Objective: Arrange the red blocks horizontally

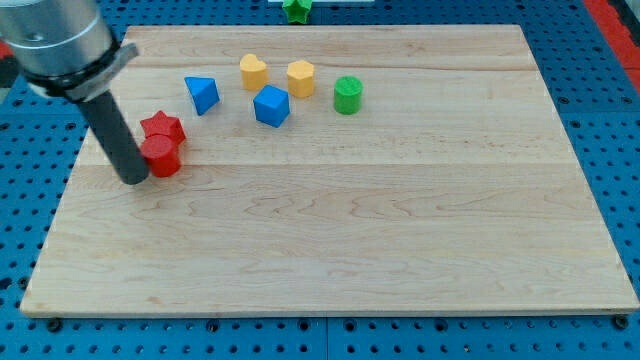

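While tip (133,178) touches red cylinder (162,157), red star (162,127) adjoins above; no claw visible.

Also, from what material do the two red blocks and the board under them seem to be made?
Red star block and lower red block, my tip at its left: probably plastic or painted wood; the even, slightly glossy colour leaves it open. Board: light wood, showing grain and plank seams, matte.

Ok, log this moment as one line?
my tip: touching red cylinder, view's left side | red star: directly above, adjoining | row: not yet horizontal
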`<move>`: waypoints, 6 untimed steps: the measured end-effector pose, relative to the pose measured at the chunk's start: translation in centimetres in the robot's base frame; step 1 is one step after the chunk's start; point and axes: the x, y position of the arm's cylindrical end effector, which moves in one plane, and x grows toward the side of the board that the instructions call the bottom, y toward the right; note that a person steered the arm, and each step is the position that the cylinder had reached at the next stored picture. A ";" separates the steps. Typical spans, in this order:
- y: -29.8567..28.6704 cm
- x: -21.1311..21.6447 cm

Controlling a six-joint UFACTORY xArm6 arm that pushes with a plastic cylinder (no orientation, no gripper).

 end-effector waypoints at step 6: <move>11.6 -1.5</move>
